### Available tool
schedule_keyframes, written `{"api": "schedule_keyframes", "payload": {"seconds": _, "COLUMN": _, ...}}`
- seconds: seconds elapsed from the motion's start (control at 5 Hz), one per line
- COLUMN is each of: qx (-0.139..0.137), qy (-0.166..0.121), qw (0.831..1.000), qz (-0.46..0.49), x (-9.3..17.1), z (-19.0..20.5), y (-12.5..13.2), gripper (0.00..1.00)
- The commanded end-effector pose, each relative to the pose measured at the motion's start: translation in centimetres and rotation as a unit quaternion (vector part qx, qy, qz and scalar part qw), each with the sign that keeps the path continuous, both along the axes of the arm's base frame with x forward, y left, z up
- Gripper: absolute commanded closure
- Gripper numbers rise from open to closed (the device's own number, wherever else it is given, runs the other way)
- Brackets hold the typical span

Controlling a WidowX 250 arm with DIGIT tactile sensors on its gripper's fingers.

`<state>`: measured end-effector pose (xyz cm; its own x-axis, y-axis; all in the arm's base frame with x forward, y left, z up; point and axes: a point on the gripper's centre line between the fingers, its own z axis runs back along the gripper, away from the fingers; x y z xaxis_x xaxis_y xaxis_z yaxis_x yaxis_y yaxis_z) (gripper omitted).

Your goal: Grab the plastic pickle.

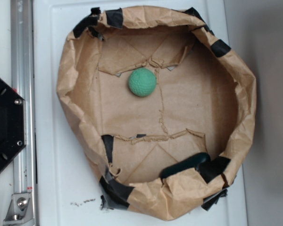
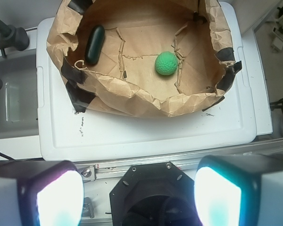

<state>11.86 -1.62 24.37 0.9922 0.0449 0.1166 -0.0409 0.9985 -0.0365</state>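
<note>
Two objects lie inside a brown paper basin (image 1: 78, 101) whose crumpled rim is patched with strips of black tape (image 1: 220, 47). The pickle (image 2: 95, 44), dark green and glossy, rests against the inner wall; in the wrist view it appears at the upper left of the frame, lying roughly upright in the picture, while in the exterior view it appears at the lower right of the basin, partly hidden behind the folded rim. The ball (image 1: 142, 82), light green and dimpled, sits on the paper floor well apart from the pickle, above centre in the exterior view and right of centre in the wrist view. The basin stands on a white surface (image 2: 146, 132), on which a few dark specks mark the area near its taped corner. A metal rail (image 1: 22, 108) runs along the left edge of the exterior view, beside a black octagonal mount (image 1: 4, 125). In the wrist view the pincer (image 2: 137, 197) occupies the bottom of the frame; its two pale fingers (image 2: 59, 197) stand wide apart and released, with nothing between them, well apart from the basin and its contents.
</note>
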Motion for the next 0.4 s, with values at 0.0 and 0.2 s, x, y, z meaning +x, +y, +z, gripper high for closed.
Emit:
{"api": "schedule_keyframes", "payload": {"seconds": 0.0, "qx": 0.0, "qy": 0.0, "qw": 1.0, "qz": 0.0, "x": 0.0, "z": 0.0, "y": 0.0, "gripper": 0.0}}
{"api": "schedule_keyframes", "payload": {"seconds": 0.2, "qx": -0.019, "qy": -0.052, "qw": 0.997, "qz": 0.044, "x": 5.0, "z": -3.4, "y": 1.6, "gripper": 0.0}}
